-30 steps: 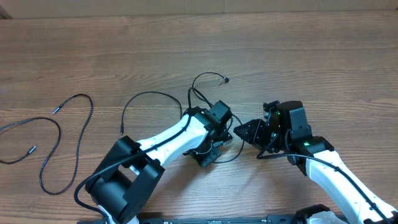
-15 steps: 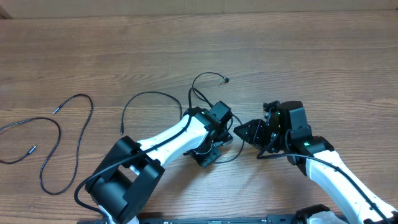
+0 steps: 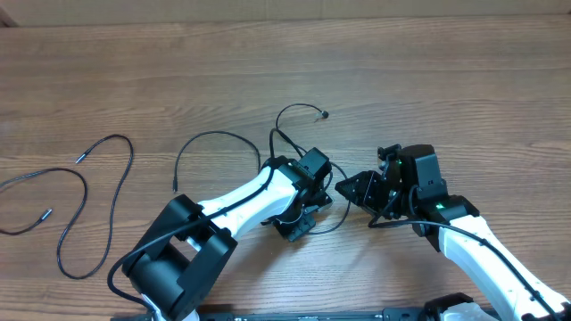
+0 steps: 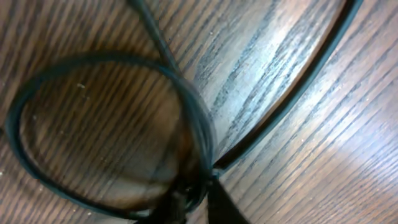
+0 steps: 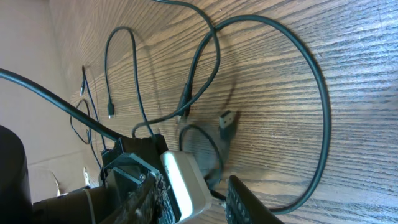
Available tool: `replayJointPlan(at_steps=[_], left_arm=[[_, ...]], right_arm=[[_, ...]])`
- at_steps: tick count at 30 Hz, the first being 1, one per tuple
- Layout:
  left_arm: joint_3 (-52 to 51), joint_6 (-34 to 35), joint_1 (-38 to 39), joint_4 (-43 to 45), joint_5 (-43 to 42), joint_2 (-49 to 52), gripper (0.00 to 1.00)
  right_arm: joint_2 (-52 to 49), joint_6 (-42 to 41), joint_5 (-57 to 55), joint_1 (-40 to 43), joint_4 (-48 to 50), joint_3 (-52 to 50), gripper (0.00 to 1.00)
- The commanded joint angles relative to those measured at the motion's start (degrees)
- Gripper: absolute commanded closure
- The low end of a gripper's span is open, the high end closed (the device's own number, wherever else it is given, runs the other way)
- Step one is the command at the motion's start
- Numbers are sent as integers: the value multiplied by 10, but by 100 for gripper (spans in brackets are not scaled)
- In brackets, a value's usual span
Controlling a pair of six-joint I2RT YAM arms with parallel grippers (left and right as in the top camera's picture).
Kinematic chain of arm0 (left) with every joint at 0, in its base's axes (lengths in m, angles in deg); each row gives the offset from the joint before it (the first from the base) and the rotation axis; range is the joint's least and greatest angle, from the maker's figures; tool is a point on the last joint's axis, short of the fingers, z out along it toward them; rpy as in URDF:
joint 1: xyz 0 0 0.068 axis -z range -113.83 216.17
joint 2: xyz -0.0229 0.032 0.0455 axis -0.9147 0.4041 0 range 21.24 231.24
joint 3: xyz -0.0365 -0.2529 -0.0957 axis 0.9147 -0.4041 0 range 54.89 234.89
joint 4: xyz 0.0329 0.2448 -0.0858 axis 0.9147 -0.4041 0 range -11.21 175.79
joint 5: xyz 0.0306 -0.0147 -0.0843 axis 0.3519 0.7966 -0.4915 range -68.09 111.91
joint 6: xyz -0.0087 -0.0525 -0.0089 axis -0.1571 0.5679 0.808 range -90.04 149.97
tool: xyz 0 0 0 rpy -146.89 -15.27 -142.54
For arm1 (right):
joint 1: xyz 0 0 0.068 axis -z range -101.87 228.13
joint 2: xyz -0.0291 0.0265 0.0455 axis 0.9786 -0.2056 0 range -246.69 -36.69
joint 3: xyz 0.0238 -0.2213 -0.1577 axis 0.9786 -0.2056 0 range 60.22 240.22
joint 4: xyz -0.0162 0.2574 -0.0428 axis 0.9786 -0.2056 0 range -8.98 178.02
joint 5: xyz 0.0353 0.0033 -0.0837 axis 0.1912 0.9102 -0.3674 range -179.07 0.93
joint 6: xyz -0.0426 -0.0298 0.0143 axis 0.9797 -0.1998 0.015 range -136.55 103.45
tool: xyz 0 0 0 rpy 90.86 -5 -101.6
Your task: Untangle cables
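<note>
Wood-grain table (image 3: 446, 80) carried thin black cables (image 3: 210, 134), looped and crossed at its middle, one plug end pointing right. A loose cable (image 3: 120, 136) snaked near-to-far at the left. The left gripper (image 4: 199, 202) pinched a loop's crossing; the right gripper (image 3: 355, 189) stood parted, apparently empty.

I see just a brown wood-grain table (image 3: 464, 80), its grain running left to right, with glare on it in the wrist views. A pale tan strip (image 3: 268, 9) runs along the far edge. Can't tell if that's wall or board.
</note>
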Motion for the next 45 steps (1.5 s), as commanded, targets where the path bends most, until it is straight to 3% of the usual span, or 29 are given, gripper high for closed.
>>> replayJointPlan(at_steps=[1,8,15,20,31,40,45], left_arm=[[2,0,0,1,0,-8,96],[57,25,-7,-11,-3,-8,96],[163,24,-34,-84,-5,-12,96],[223,19,-68,-123,-52,-12,96],[229,19,-132,-140,-83,-12,96],[234,-50,-139,-136,-253,-12,96],[250,-55,-139,-130,-290,-12,96]], right_arm=[[0,0,-4,1,1,5,68],[0,0,-4,1,1,5,68],[0,0,-4,1,1,5,67],[0,0,-4,0,0,5,64],[0,0,-30,1,6,5,59],[0,-1,42,0,62,5,52],[0,-6,46,0,62,5,53]])
